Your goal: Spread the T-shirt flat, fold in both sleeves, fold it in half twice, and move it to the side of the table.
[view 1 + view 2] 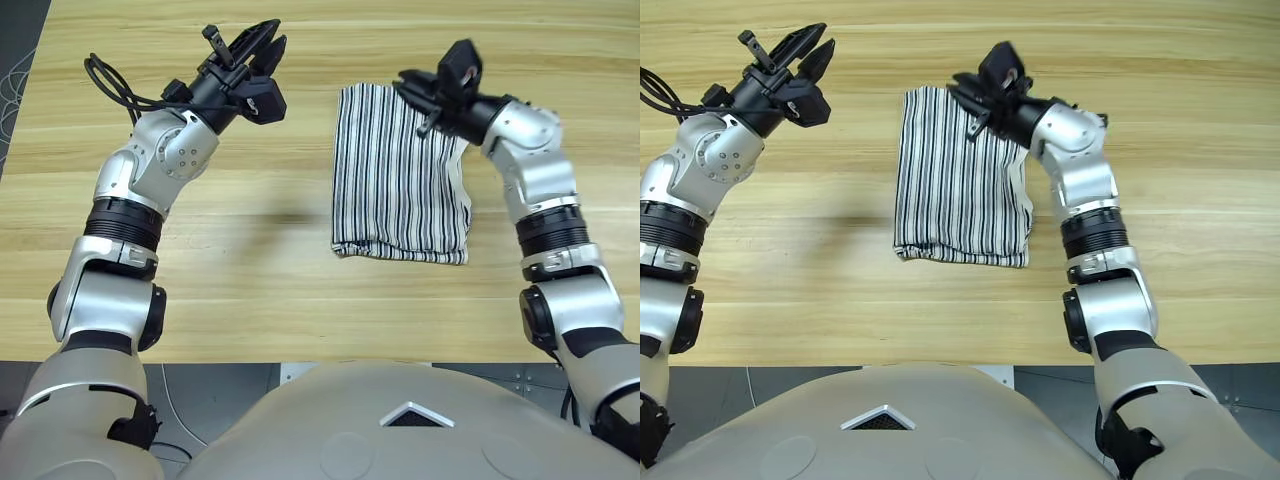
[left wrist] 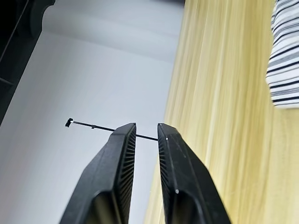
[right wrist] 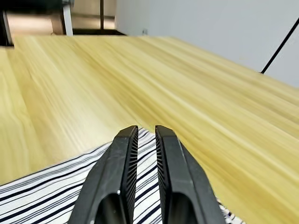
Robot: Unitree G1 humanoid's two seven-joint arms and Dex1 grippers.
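Head cam: wooden table (image 1: 250, 290), pale plank grain, near edge and left edge in frame. Wide bare wood lies left of the T-shirt (image 1: 400, 175), less on its right. The shirt is a folded rectangle of soft black-and-white striped cloth. Its long axis and stripes run away from the robot, and layered edges show on the right side. Left gripper (image 1: 268, 38) is raised over bare wood, well apart from the shirt. Right gripper (image 1: 403, 80) is over the shirt's far right corner.

Left wrist: fingers (image 2: 117, 168) ribbed, black, a narrow slit between them, holding nothing.

Right wrist: fingers (image 3: 122, 158) likewise nearly together, nothing pinched, striped cloth below.
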